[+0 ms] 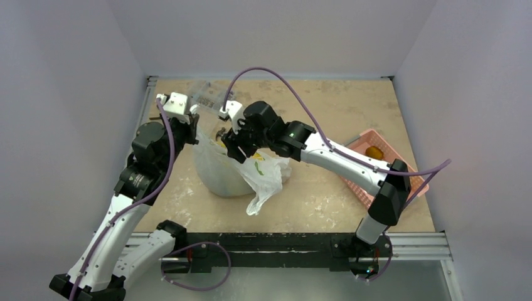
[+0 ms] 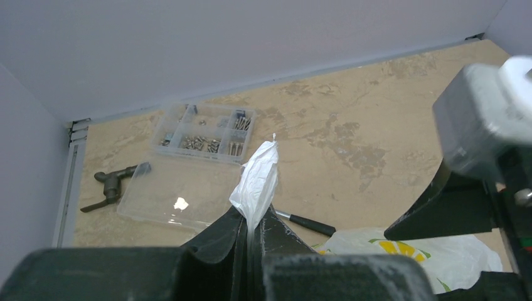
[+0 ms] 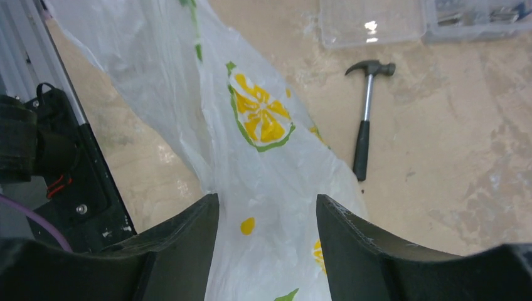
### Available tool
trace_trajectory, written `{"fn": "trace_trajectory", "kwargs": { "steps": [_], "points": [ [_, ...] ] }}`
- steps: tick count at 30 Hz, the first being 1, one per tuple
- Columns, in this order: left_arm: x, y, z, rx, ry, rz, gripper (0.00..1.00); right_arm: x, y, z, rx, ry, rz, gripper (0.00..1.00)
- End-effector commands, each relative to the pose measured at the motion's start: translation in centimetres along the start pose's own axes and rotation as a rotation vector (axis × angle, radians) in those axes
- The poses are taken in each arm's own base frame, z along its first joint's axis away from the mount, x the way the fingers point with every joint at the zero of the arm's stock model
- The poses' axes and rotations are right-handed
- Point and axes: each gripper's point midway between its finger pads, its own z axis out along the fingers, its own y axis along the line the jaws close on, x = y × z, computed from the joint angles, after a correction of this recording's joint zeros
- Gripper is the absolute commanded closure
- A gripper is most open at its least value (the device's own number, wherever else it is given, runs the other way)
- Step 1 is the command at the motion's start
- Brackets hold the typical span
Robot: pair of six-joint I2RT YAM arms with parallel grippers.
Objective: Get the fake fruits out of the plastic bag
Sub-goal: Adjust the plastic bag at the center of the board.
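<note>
The white plastic bag (image 1: 241, 170) with lemon prints stands in the middle of the table, its mouth held up. My left gripper (image 1: 196, 120) is shut on a bag handle (image 2: 258, 179) and holds it pulled upward; in the left wrist view the gripper (image 2: 254, 221) pinches the white strip. My right gripper (image 1: 231, 147) is open right over the bag's mouth. In the right wrist view the gripper (image 3: 266, 216) straddles bag film (image 3: 260, 122) and grips nothing. Fruits inside the bag are hidden. One orange fruit (image 1: 374, 152) lies in the pink basket.
The pink slatted basket (image 1: 361, 182) lies at the right. A hammer (image 3: 364, 119) lies behind the bag. A clear parts box (image 2: 207, 133) and its lid (image 2: 166, 194) sit at the far left, next to a dark tool (image 2: 110, 185). My right arm (image 2: 483, 119) is close to my left gripper.
</note>
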Motion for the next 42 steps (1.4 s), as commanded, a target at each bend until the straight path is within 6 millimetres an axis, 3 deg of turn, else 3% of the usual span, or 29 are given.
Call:
{"fn": "trace_trajectory", "kwargs": {
  "steps": [1, 8, 13, 15, 17, 20, 25, 27, 30, 32, 35, 36, 38, 39, 42],
  "points": [
    [-2.1, -0.4, -0.1, 0.015, -0.070, -0.031, 1.00, -0.1, 0.7, -0.5, -0.008, -0.042, 0.046, 0.44],
    [-2.1, -0.5, -0.1, 0.020, -0.065, -0.034, 1.00, 2.1, 0.7, 0.5, 0.011, -0.030, 0.087, 0.46],
    [-2.0, -0.6, -0.2, 0.029, -0.066, -0.038, 1.00, 2.2, 0.8, 0.8, 0.011, -0.067, 0.108, 0.53],
    [-1.9, -0.6, 0.0, 0.025, -0.062, -0.038, 1.00, 2.0, 0.6, 0.9, 0.019, -0.086, 0.108, 0.61],
    [-1.9, -0.7, 0.0, 0.031, -0.055, -0.038, 1.00, 2.0, 0.3, 1.0, 0.037, -0.097, 0.110, 0.75],
    [-1.7, -0.5, 0.0, 0.022, -0.056, -0.035, 1.00, 1.6, -0.1, 0.8, 0.061, -0.108, 0.111, 0.86],
    [-1.8, -0.6, 0.0, 0.027, -0.052, -0.034, 1.00, 0.1, -1.3, -1.6, 0.133, -0.151, 0.087, 0.81],
    [-1.7, -0.6, 0.1, 0.024, -0.055, -0.034, 1.00, -0.6, -1.0, -2.6, 0.121, -0.167, 0.073, 0.84],
    [-1.8, -0.4, 0.2, 0.016, -0.051, -0.036, 1.00, -1.4, -1.0, -3.6, 0.124, -0.205, 0.057, 1.00],
    [-1.8, -0.7, 0.0, 0.031, -0.052, -0.036, 1.00, -2.0, -0.9, -3.9, 0.119, -0.233, 0.058, 1.00],
    [-1.7, -0.6, 0.1, 0.022, -0.058, -0.037, 1.00, -2.9, 0.8, -3.4, 0.021, -0.245, 0.057, 1.00],
    [-1.7, -0.6, 0.2, 0.022, -0.056, -0.038, 1.00, -3.3, 1.4, -3.1, -0.015, -0.244, 0.056, 0.91],
    [-1.8, -0.9, 0.1, 0.040, -0.049, -0.041, 1.00, -4.2, 2.0, -2.5, -0.051, -0.261, 0.069, 0.61],
    [-1.7, -1.0, 0.1, 0.047, -0.049, -0.042, 1.00, -4.6, 2.1, -2.3, -0.055, -0.267, 0.080, 0.51],
    [-1.6, -0.9, 0.2, 0.037, -0.052, -0.039, 1.00, -5.6, 2.3, -1.5, -0.070, -0.279, 0.094, 0.36]
  ]
}}
